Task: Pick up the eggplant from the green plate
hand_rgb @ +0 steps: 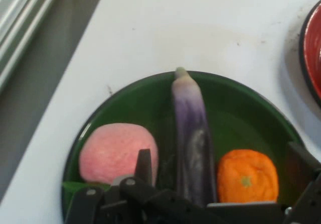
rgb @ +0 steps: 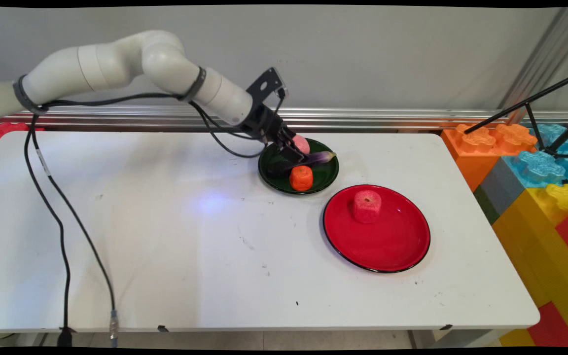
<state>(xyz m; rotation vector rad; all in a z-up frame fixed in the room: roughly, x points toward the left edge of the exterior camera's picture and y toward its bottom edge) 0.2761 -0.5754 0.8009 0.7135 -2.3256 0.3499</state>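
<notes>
My gripper [rgb: 291, 152] is above a dark green plate [rgb: 324, 183] at the back middle of the table. Its fingers stand open. In the hand view a purple eggplant [hand_rgb: 191, 133] lies lengthwise between the fingers of the gripper [hand_rgb: 222, 153], its pale tip pointing away. The left finger [hand_rgb: 144, 164] sits between the eggplant and a pink peach [hand_rgb: 113, 151]. An orange [hand_rgb: 247, 176] lies between the eggplant and the right finger [hand_rgb: 302, 161]. In the main view the eggplant [rgb: 319, 158], peach [rgb: 302, 143] and orange [rgb: 301, 178] crowd the plate.
A red plate [rgb: 392, 246] to the right front of the green one carries a red apple-like piece [rgb: 367, 206]. Big coloured foam blocks [rgb: 535, 172] and a black tripod [rgb: 550, 113] stand past the table's right edge. Black cables [rgb: 62, 236] hang at the left.
</notes>
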